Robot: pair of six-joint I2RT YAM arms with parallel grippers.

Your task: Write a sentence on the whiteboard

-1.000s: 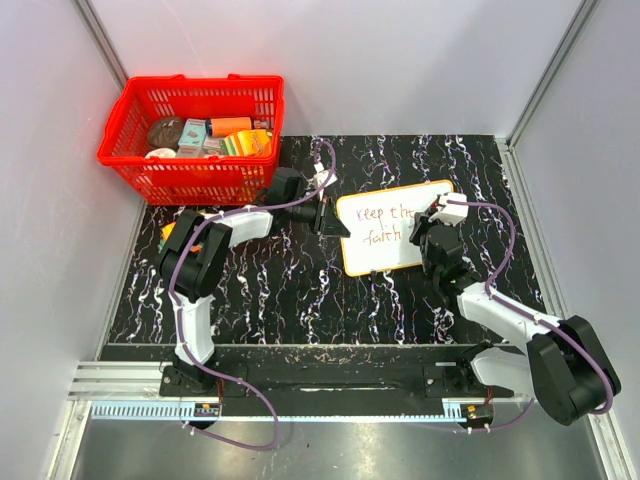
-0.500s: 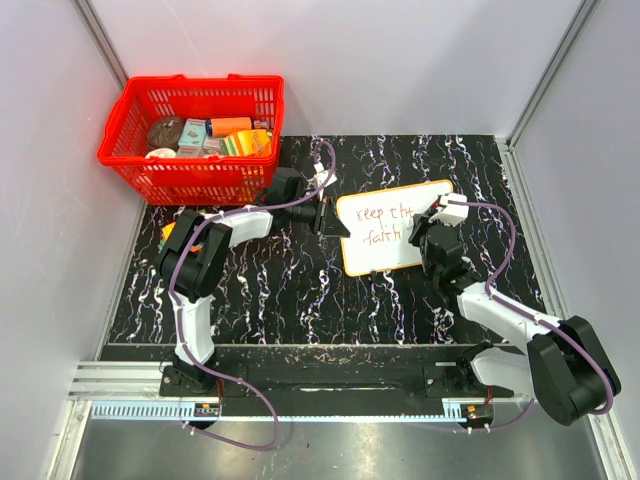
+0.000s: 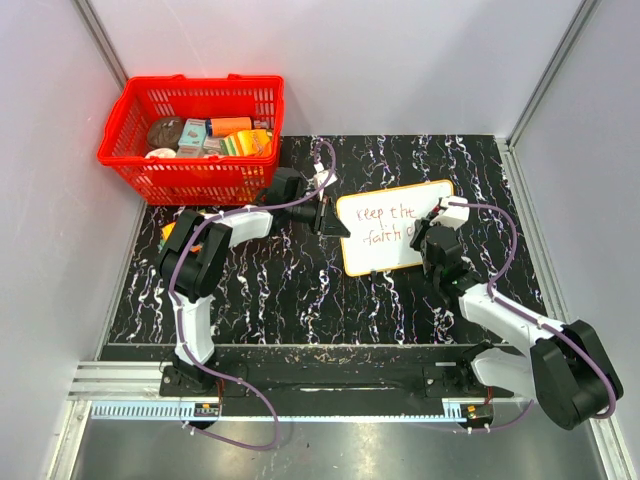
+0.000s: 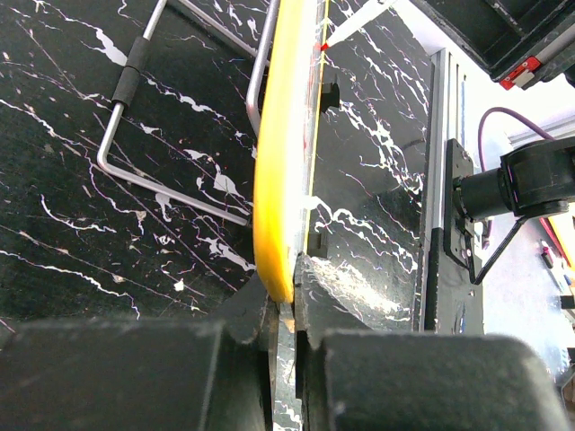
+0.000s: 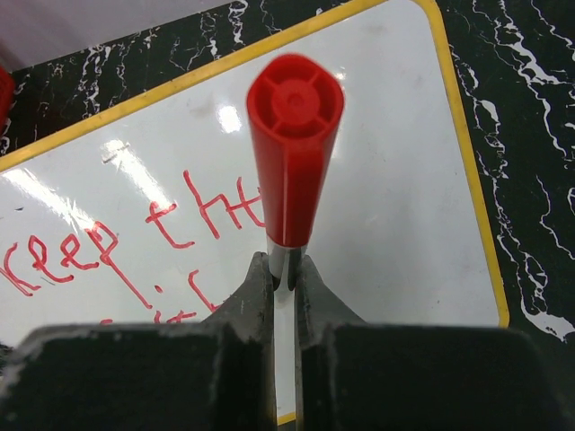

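The whiteboard (image 3: 385, 258), white with a yellow rim, lies tilted on the black marbled table. The sentence (image 3: 386, 223) reads "keep the" above "faith" in red. My left gripper (image 3: 334, 222) is shut on the whiteboard's left rim; the left wrist view shows the yellow edge (image 4: 283, 162) pinched between its jaws (image 4: 286, 303). My right gripper (image 3: 430, 232) is over the board's right part, shut on a red marker (image 5: 293, 153). In the right wrist view the gripper (image 5: 286, 271) holds the marker upright over the board (image 5: 404, 180), just right of the words (image 5: 135, 238).
A red basket (image 3: 190, 140) with several packages stands at the back left. A bent metal wire stand (image 4: 180, 184) lies on the table beside the board's edge. Grey walls close in on the left, back and right.
My right gripper with the marker has shifted slightly towards the near side, uncovering the end of "the". The left gripper and the board have not moved.
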